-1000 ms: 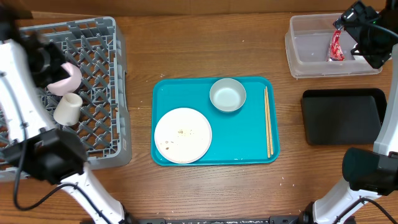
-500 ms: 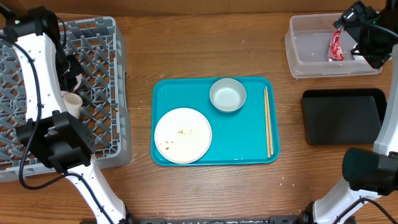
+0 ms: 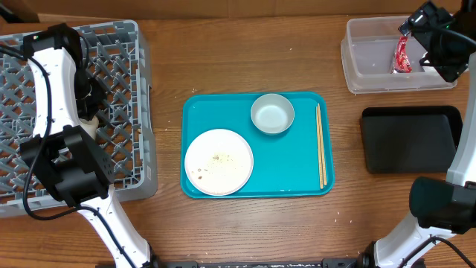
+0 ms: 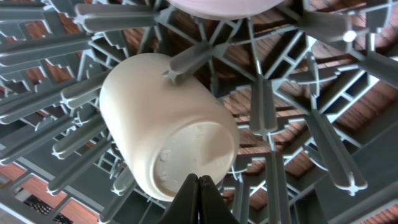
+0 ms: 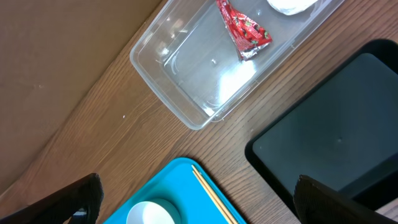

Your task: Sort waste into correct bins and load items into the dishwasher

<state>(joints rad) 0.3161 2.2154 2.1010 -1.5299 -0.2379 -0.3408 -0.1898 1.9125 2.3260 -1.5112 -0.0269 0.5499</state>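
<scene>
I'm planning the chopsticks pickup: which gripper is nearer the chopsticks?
Right. The right gripper hangs open above the clear tub, up-right of the chopsticks; the left gripper, shut, is across the table over the grey dish rack by the white cup.

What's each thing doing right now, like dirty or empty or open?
Cup, tipped on its side in the dish rack.
Plate, dirty with crumbs.
Bowl, upright, empty.
Chopsticks, lying on the teal tray.
Red wrapper, in the clear tub.
Black tray, empty.
Left gripper, jaws shut.
Right gripper, jaws open.

place: robot lab bench | cues: wooden table (image 3: 245,52); left arm (image 3: 56,85); right arm (image 3: 467,141); dish rack (image 3: 123,67); teal tray (image 3: 297,160)
</scene>
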